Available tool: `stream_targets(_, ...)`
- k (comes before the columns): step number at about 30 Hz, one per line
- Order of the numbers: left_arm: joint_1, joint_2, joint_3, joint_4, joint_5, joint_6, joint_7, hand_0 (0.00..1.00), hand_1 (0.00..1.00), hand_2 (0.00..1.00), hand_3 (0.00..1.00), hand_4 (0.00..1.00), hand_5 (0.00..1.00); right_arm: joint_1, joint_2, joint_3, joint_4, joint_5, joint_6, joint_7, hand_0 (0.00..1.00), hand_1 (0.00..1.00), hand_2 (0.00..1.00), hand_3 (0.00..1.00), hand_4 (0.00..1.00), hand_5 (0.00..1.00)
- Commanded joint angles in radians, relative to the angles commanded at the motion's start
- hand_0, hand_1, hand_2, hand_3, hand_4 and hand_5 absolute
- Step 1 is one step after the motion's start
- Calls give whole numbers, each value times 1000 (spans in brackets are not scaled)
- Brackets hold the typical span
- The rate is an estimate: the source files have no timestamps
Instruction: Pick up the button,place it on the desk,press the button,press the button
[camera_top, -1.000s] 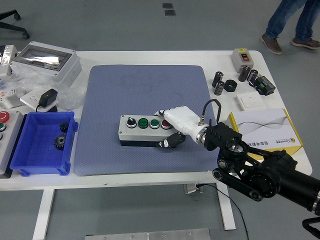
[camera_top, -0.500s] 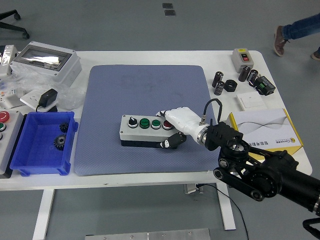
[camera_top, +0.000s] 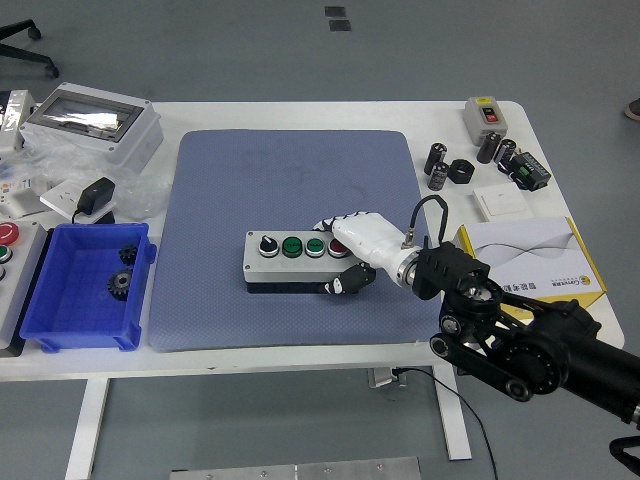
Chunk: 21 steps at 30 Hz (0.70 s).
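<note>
Button box (camera_top: 292, 262) lies flat on the blue mat (camera_top: 290, 180), in the mat's near half, a little right of centre, long side parallel to the table (camera_top: 330, 112) front edge. Top face shows, left to right: a black selector knob (camera_top: 267, 244), two green buttons (camera_top: 292, 245), a red button (camera_top: 336, 246).

Right hand (camera_top: 358, 243), white-shelled, sits at the box's right end. Fingers curled over the far top edge by the red button, thumb (camera_top: 345, 281) against the near side face: hand closed on the box. Box bottom appears in contact with the mat. Black right arm (camera_top: 520, 340) runs from the mat's near right corner out toward the lower right.

Left of the mat: blue bin (camera_top: 60, 300) with black gears (camera_top: 122, 283); beyond it a grey enclosure (camera_top: 90, 122) and a black adapter (camera_top: 97, 193). Right of the mat: yellow-edged carton (camera_top: 530, 262), black cylindrical parts (camera_top: 438, 165), a small grey switch box (camera_top: 487, 115).
</note>
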Motion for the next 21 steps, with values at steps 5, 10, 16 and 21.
stream_targets(5, 0, 1, -9, -2, -6, -15, -12, 622, 492, 493, 587, 226, 45, -2, 1, 0, -3, 10, 9, -3, 858, 826, 852, 917, 680, 221)
stream_targets(10, 1, 0, -16, -4, -14, -34, -23, 622, 491, 492, 586, 224, 42, -1, -1, 3, 1, 17, 18, -5, 863, 832, 862, 940, 692, 230)
stream_targets(16, 1, 1, -19, -6, -26, -53, -31, 622, 492, 493, 588, 232, 31, 1, -10, 10, 15, 33, 39, -8, 855, 846, 882, 988, 719, 257)
stream_targets(21, 1, 1, -20, -7, -35, -68, -36, 622, 492, 493, 588, 232, 31, 2, -30, 25, 44, 75, 77, -9, 855, 846, 882, 988, 719, 257)
